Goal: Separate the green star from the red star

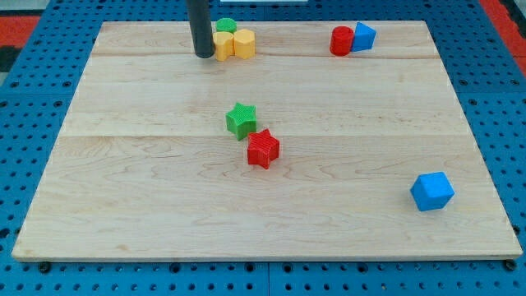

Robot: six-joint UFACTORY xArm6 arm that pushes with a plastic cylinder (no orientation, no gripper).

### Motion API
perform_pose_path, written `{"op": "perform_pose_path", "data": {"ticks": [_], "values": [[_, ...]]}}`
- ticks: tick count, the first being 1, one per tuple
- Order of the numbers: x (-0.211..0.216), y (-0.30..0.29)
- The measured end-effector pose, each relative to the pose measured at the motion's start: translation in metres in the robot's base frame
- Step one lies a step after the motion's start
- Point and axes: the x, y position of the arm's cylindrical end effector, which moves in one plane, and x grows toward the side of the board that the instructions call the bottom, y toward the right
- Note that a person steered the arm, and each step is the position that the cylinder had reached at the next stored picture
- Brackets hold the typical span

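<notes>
The green star (241, 120) lies near the middle of the wooden board (148, 189). The red star (263, 149) lies just below and to the right of it, touching or almost touching it. My tip (204, 54) is at the view's top, left of centre, well above and to the left of both stars. It stands right beside a yellow block, on its left.
Next to my tip are two yellow blocks (234, 43) with a green block (226, 25) behind them. A red block (341, 40) and a blue block (362, 36) touch at the top right. A blue cube (432, 191) lies at the lower right.
</notes>
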Motion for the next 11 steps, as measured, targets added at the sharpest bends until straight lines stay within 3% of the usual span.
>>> {"op": "perform_pose_path", "data": {"ticks": [4, 5, 6, 8, 9, 11], "values": [[0.183, 0.022], [0.212, 0.062], [0.191, 0.07], [0.132, 0.028], [0.118, 0.011], [0.115, 0.04]]}}
